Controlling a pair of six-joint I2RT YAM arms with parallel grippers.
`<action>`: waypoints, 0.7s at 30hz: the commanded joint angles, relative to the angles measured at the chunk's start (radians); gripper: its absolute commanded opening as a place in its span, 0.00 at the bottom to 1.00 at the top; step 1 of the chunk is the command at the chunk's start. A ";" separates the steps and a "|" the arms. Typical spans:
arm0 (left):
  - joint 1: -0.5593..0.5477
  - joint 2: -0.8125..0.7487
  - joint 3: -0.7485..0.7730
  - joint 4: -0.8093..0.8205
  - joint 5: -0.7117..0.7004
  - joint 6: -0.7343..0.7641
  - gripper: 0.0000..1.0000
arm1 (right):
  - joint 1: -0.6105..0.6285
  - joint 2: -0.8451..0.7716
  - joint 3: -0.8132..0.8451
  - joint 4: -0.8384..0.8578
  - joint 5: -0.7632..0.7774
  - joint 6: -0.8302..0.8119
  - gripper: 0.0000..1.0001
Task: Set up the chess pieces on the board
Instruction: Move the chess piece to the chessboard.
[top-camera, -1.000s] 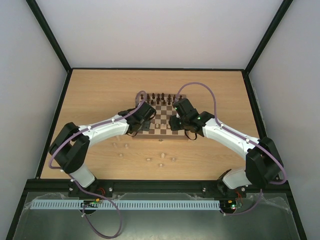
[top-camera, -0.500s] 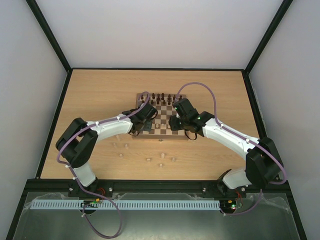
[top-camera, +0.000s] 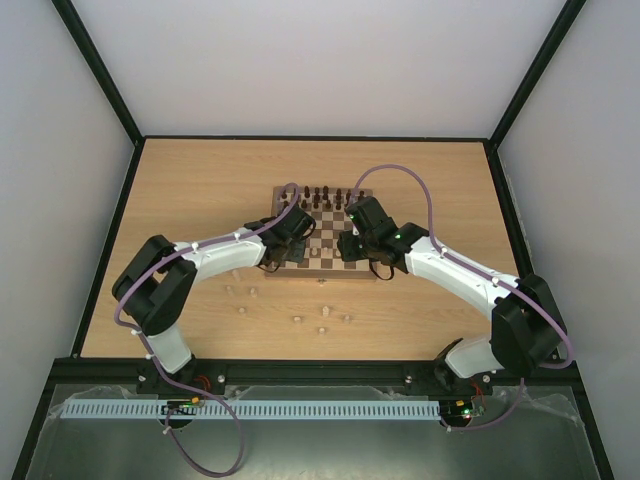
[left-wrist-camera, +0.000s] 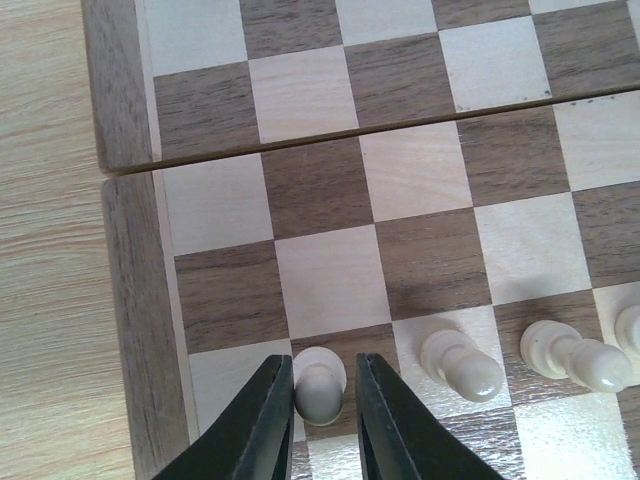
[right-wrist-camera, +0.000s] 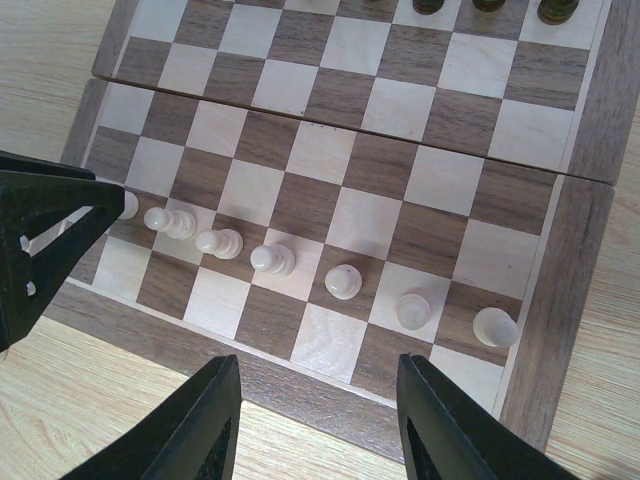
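Chess pieces (right-wrist-camera: 272, 260) line the board's (right-wrist-camera: 580, 260) second row, open squares beyond. Left claw (left-wrist-camera: 323, 362) closes on a pawn (left-wrist-camera: 320, 390) near the left border; right claw (right-wrist-camera: 318, 362) gapes over the near edge

Pale pieces (top-camera: 297, 318) loose on table (top-camera: 200, 180), near side of board (top-camera: 322, 238).

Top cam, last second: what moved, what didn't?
The left arm swung its elbow inward, nudging the left gripper slightly farther over the left edge of the board, where it is closing on a pale pawn. The right arm, the open right gripper and the loose pieces on the table stayed put.
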 joint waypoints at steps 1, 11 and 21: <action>0.004 0.019 -0.001 0.010 0.013 0.002 0.19 | -0.006 0.009 -0.014 -0.003 -0.002 -0.009 0.44; 0.000 0.013 -0.002 0.013 0.028 -0.001 0.15 | -0.005 0.010 -0.015 -0.002 -0.004 -0.009 0.44; -0.013 0.019 -0.003 0.017 0.033 -0.006 0.15 | -0.006 0.009 -0.015 -0.005 -0.004 -0.009 0.44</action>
